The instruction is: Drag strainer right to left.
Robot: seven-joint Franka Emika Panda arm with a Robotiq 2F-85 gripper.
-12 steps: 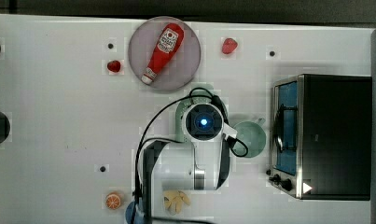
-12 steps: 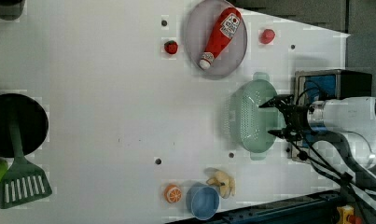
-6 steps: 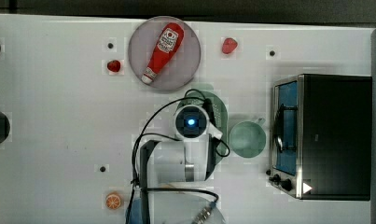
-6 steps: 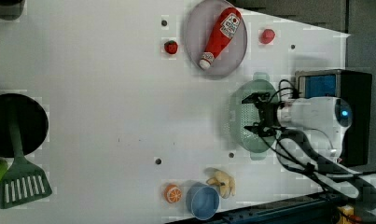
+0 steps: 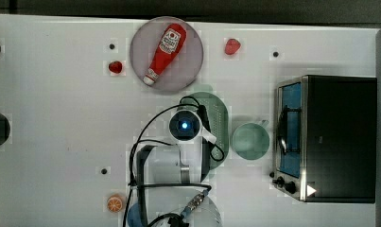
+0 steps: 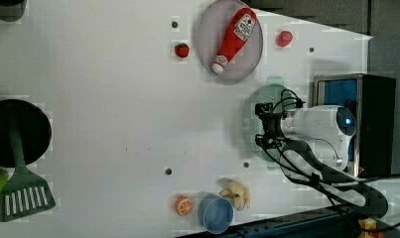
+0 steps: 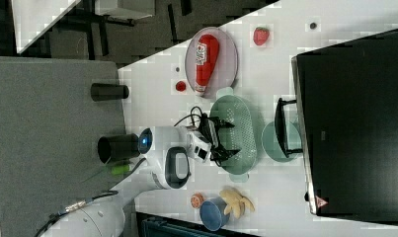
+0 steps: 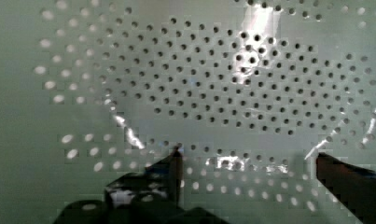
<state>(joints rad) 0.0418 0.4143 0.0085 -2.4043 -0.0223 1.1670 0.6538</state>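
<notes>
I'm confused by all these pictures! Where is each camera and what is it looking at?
Top view: overhead, straight down on the white table; white arm.
Left view: high up, over the table; arm, open jaws.
Right view: high, slanted; arm above the pale green perforated plastic strainer.
Wrist view: on the arm, close to the strainer's holes.
All share the strainer.

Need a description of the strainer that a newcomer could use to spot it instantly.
Find the toaster oven at the top view's right. Left of it sits a round mint cup, then the strainer, below the grey plate with the ketchup bottle. It is the oval, perforated, sage-green basket.
</notes>
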